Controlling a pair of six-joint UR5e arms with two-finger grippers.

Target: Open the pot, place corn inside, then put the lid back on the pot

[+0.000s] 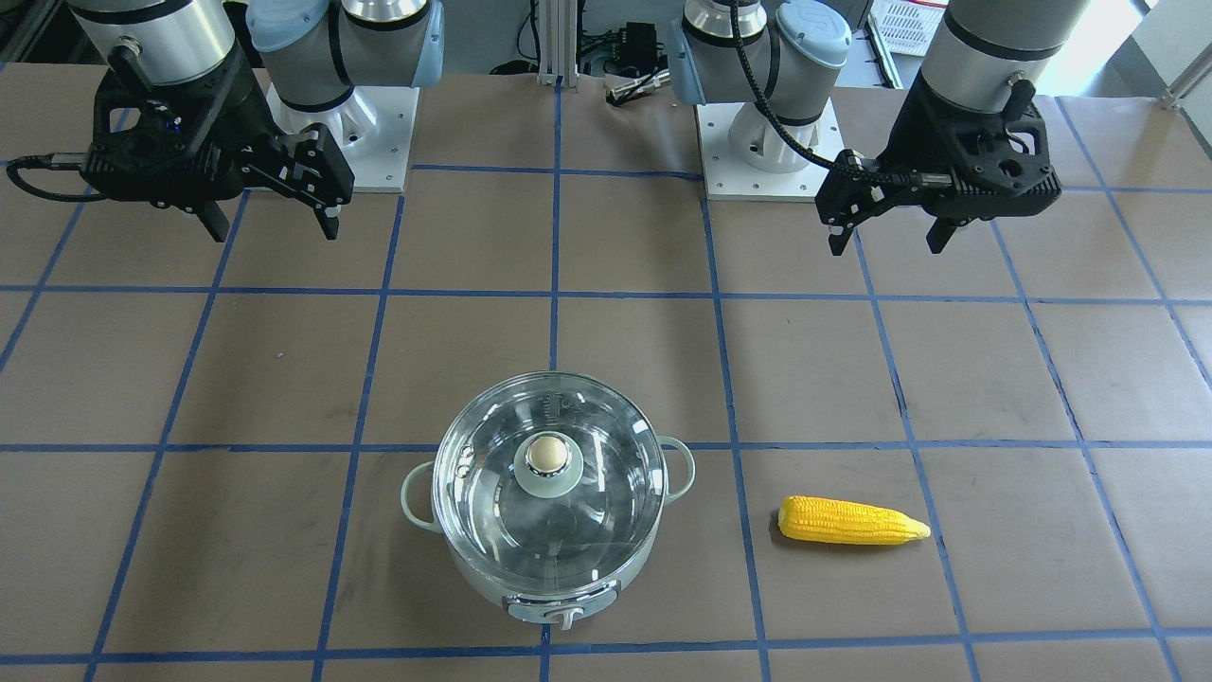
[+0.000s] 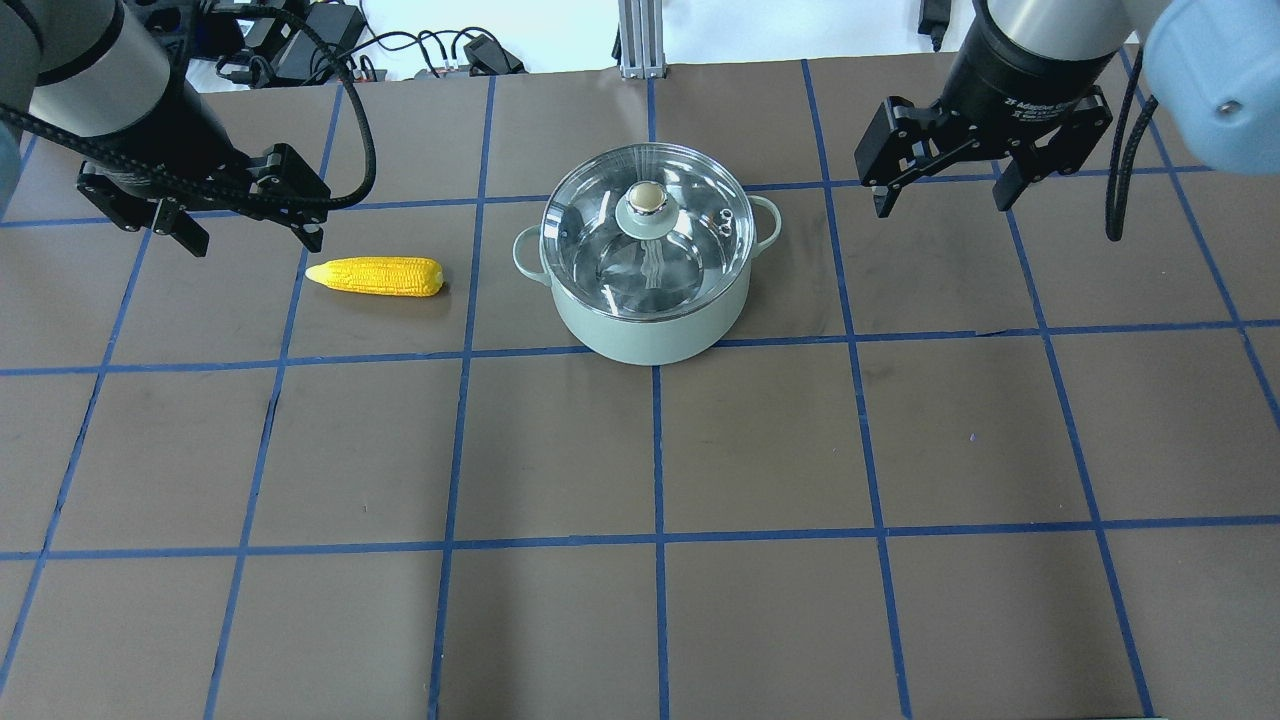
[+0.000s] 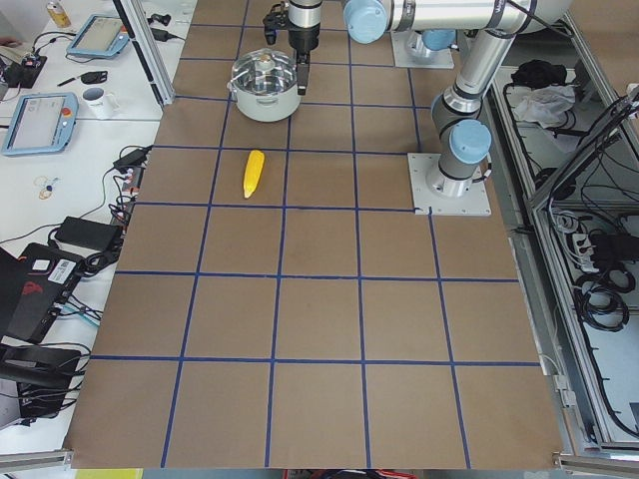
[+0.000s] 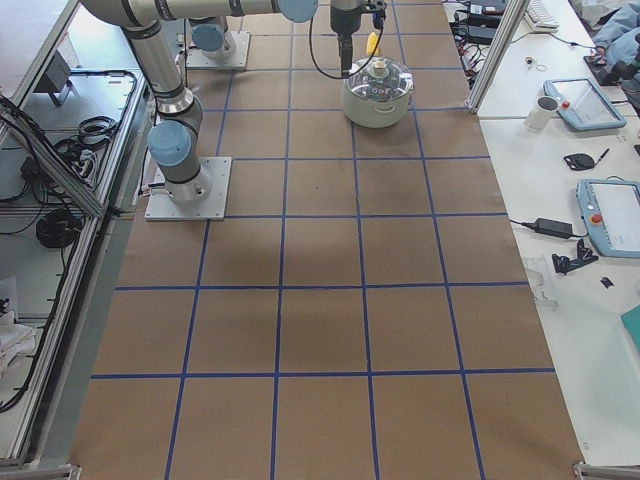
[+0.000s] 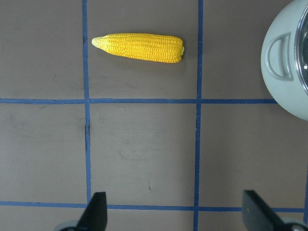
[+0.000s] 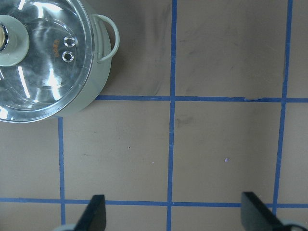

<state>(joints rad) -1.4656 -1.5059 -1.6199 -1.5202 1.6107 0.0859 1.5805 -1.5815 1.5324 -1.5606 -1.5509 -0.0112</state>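
The mint-green pot (image 2: 650,325) stands at the table's middle, with the glass lid (image 2: 600,255) closed on it and its beige knob (image 2: 648,196) up. The pot also shows in the front view (image 1: 492,583). The yellow corn (image 2: 377,276) lies on the table to the pot's left, pointed end away from the pot; it also shows in the front view (image 1: 852,521) and the left wrist view (image 5: 139,47). My left gripper (image 2: 245,235) is open and empty, above the table near the corn. My right gripper (image 2: 945,195) is open and empty, to the pot's right.
The table is brown paper with a blue tape grid (image 2: 655,450). The arms' base plates (image 1: 767,142) are on the robot's side. Cables and boxes (image 2: 300,30) lie beyond the far edge. Side benches hold tablets and a mug (image 3: 98,98).
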